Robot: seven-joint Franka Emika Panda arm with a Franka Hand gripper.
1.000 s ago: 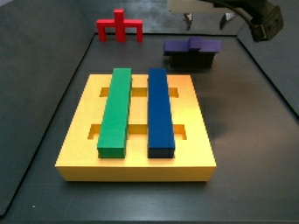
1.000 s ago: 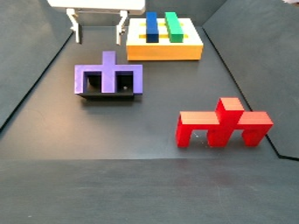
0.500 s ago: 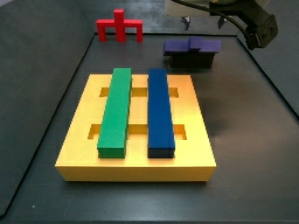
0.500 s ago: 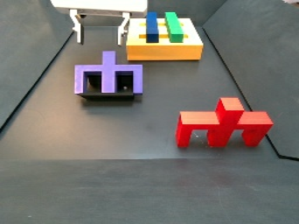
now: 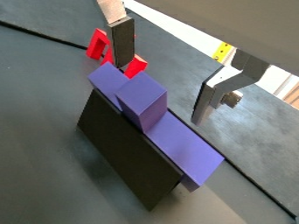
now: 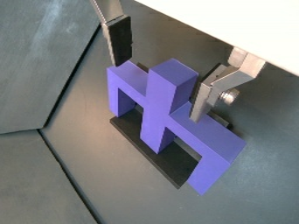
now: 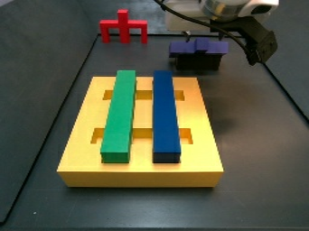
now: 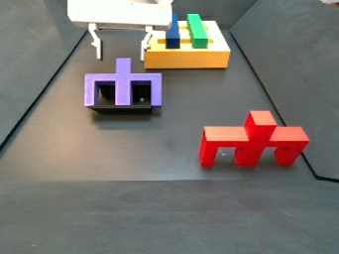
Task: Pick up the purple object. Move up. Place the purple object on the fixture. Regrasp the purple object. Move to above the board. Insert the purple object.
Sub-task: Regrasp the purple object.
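The purple object [image 8: 123, 87] stands on the dark fixture [image 8: 125, 110], its raised stub pointing up, as both side views show. In both wrist views its stub [image 6: 170, 80] sits below the gap between my fingers. The gripper [image 8: 119, 42] hangs open above and just behind the purple object [image 7: 197, 48], touching nothing. Its two fingers [image 5: 122, 42] [image 6: 214, 89] stand apart on either side of the stub. The yellow board [image 7: 140, 167] carries a green bar [image 7: 118, 115] and a blue bar [image 7: 164, 115].
A red pronged piece [image 8: 252, 144] stands on the dark floor, away from the fixture, and also shows beyond one finger in a wrist view [image 5: 98, 43]. Raised floor edges [image 7: 280, 90] run along the sides of the work area.
The gripper has come down and a little closer to the purple object, staying open. The purple object, board and red piece have not moved.
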